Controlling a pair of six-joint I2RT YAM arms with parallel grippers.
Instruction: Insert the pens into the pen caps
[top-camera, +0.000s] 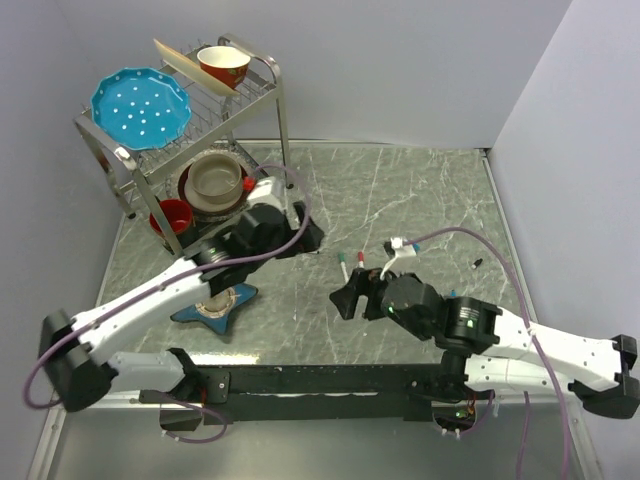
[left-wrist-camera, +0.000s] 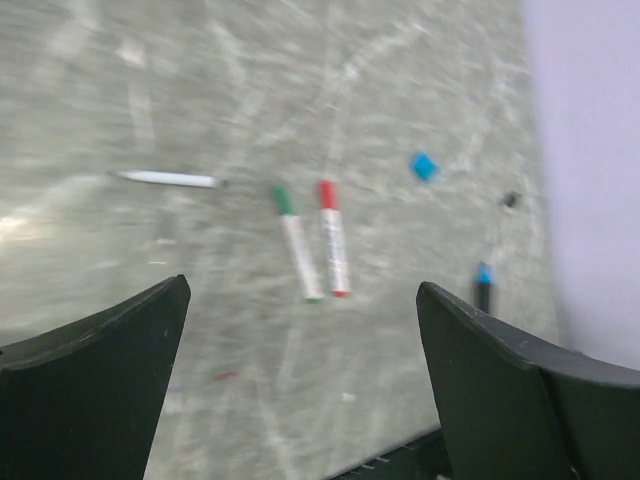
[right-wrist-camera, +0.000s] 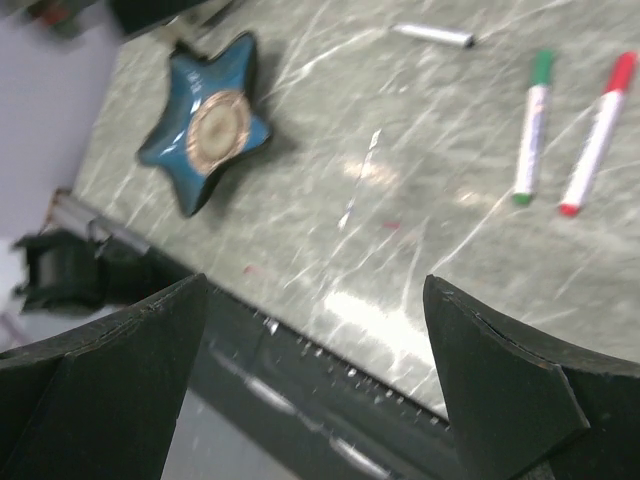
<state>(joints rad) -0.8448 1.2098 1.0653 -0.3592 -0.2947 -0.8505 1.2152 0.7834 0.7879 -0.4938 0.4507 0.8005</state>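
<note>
Two white-barrelled pens lie side by side mid-table, one with a green cap (top-camera: 342, 262) (left-wrist-camera: 298, 243) (right-wrist-camera: 530, 130), one with a red cap (top-camera: 360, 260) (left-wrist-camera: 333, 238) (right-wrist-camera: 596, 120). A slim white pen (left-wrist-camera: 168, 179) (right-wrist-camera: 432, 35) lies apart, left of them. A darker pen with a blue tip (left-wrist-camera: 484, 285) lies to the right, with a loose blue cap (left-wrist-camera: 424, 166) and a small black cap (left-wrist-camera: 510, 200) (top-camera: 478, 263) beyond. My left gripper (top-camera: 303, 237) (left-wrist-camera: 302, 288) is open and empty, above the table left of the pens. My right gripper (top-camera: 346, 298) (right-wrist-camera: 315, 285) is open and empty, above the table just in front of the green- and red-capped pens.
A blue star-shaped dish (top-camera: 215, 305) (right-wrist-camera: 205, 120) sits front left. A wire rack (top-camera: 255, 85) with a blue plate (top-camera: 140, 107) and bowls stands at the back left. The black front rail (right-wrist-camera: 330, 390) runs along the table's near edge. Walls close the right and back.
</note>
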